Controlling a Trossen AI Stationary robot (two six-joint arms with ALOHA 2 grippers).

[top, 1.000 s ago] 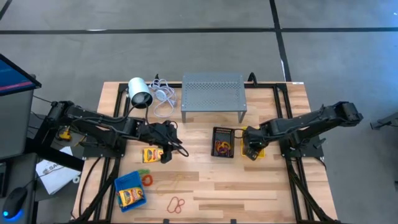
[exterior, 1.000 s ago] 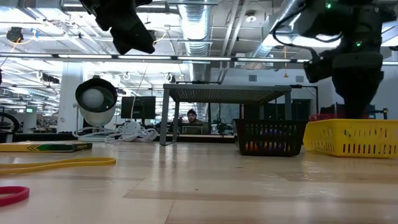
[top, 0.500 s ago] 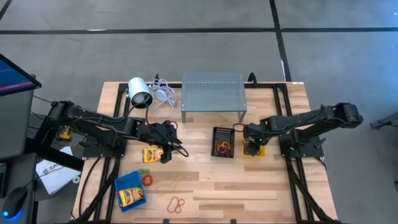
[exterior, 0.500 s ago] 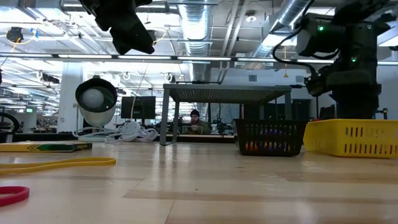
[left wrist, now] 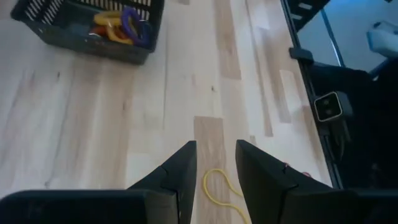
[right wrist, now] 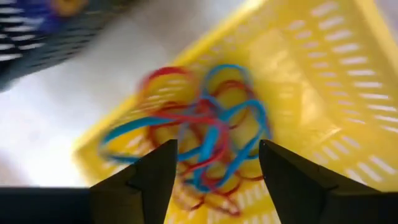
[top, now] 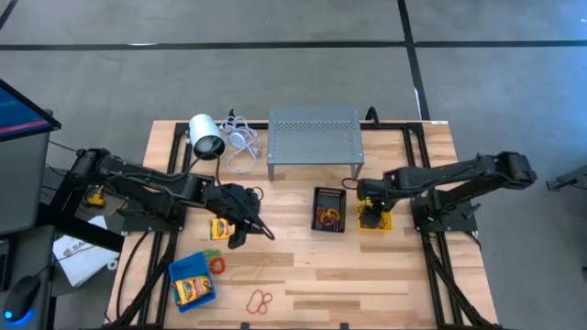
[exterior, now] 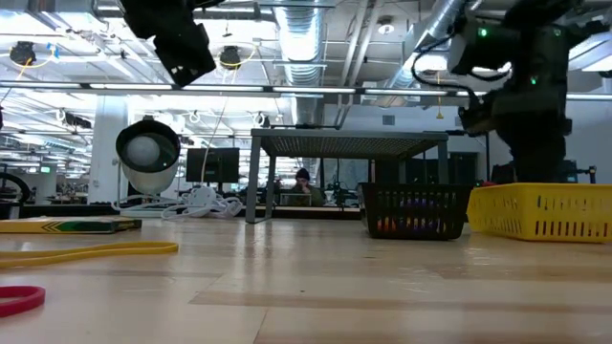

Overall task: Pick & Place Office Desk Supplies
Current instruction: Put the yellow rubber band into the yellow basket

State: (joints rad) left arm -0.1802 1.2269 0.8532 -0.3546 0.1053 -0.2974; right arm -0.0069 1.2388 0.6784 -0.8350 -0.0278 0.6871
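My right gripper (right wrist: 214,162) hangs open, pointing down, over the yellow bin (top: 378,223). Red and blue rubber bands (right wrist: 205,134) lie on that bin's floor. To its left stands the black bin (top: 329,209) with more bands. My left gripper (left wrist: 214,167) stands open above the table with nothing between its fingers. It is beside a yellow crayon box (top: 220,227) and over a yellow band (left wrist: 219,186). The blue bin (top: 193,281) at the near left holds a second crayon box. Loose bands (top: 261,301) lie near it.
The grey perforated stand (top: 315,142) stands at the table's far middle. A white cylinder (top: 206,137) and its cable (top: 240,147) lie to its left. Bare wood lies between the bins and the near edge. A person (exterior: 301,182) sits in the room beyond.
My left gripper has turned at the wrist, and its fingers have swung a little toward the table's near edge.
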